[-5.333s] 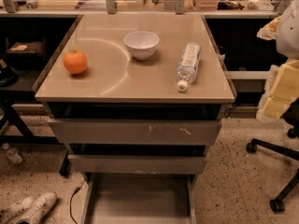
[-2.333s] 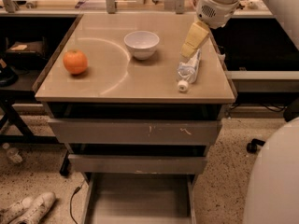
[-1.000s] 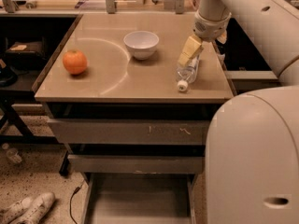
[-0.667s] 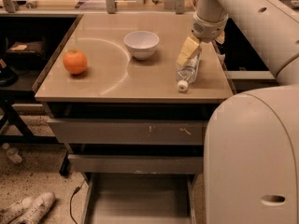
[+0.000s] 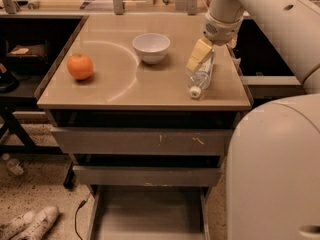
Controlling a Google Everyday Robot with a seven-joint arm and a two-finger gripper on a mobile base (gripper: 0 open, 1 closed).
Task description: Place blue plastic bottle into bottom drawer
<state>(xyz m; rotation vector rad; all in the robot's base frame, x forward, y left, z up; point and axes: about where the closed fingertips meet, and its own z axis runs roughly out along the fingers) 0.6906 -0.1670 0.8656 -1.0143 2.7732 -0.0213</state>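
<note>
- One bulky white robot body (image 5: 275, 174) fills the lower right corner, and its arm (image 5: 260, 9) reaches in from the upper right.
- One tan bench (image 5: 125, 89) carries all the loose things on its flat top.
- Below it, the bottom drawer (image 5: 150, 211) stands open, showing a bare grey floor between thin side rails.
- Two scuffed grey drawers (image 5: 142, 141) sit shut above it.
- One white bowl (image 5: 151, 47) stands upright near the back middle of the bench.
- The blue plastic bottle (image 5: 201, 78) lies on its side near the bench's right edge. Its long axis runs front to back, with the white cap pointing at the front edge and the base leaning slightly right at the far end. The print on its pale label is too small to read.
- One orange (image 5: 80, 66) rests on the left, well apart from the bottle.
- The tool (image 5: 200, 56), with yellowish pads, sits over the bottle's far half; it is spread.
</note>
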